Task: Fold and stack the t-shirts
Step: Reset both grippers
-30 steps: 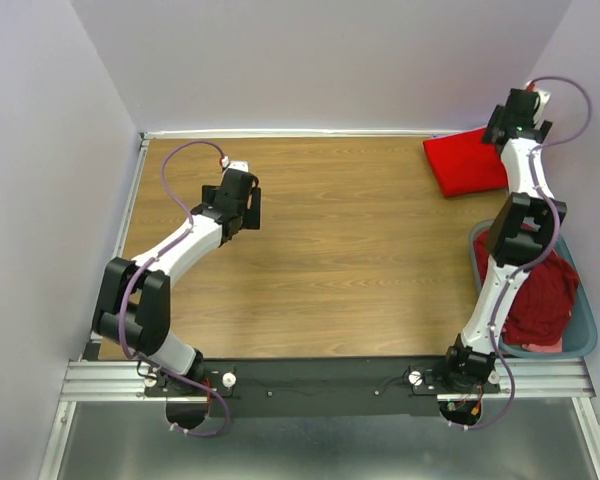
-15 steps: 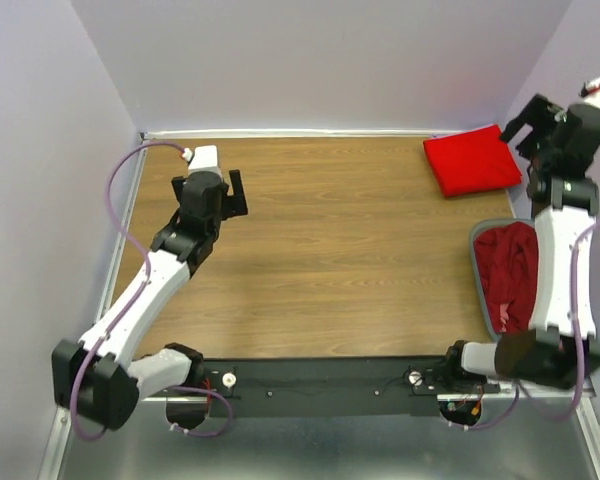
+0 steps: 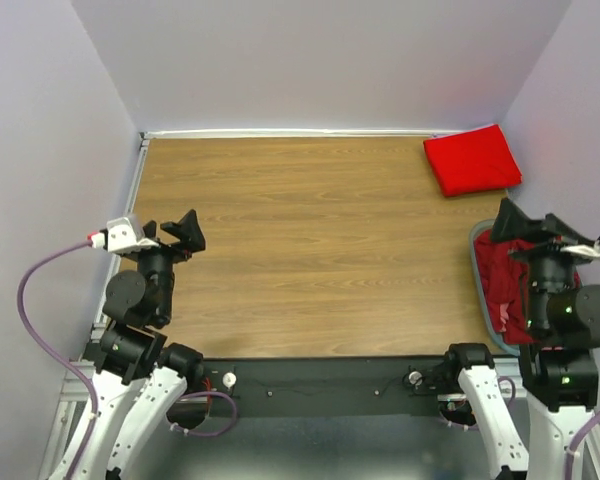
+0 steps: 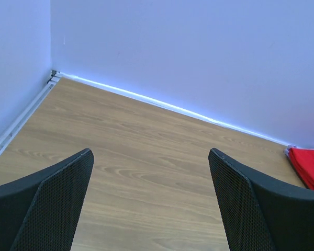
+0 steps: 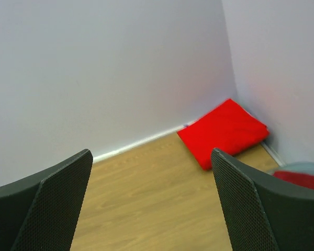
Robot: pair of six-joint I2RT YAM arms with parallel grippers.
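A bright red t-shirt lies folded flat in the table's back right corner; the right wrist view shows it against the wall, and its edge shows at the far right of the left wrist view. Darker maroon t-shirts lie bunched in the teal-blue basket at the right edge. My left gripper is raised over the near left side, open, with bare wood between its fingers. Over the basket my right gripper is held high and open, holding nothing.
Pale walls close the table in at the back and on both sides. A metal rail runs along the left edge. The black mounting bar with both arm bases spans the near edge. The right arm hides part of the basket.
Both arms have pulled back toward the near edge and risen. The right gripper left the back right corner beside the red shirt; the left one left the mid-left table. Both stayed open.
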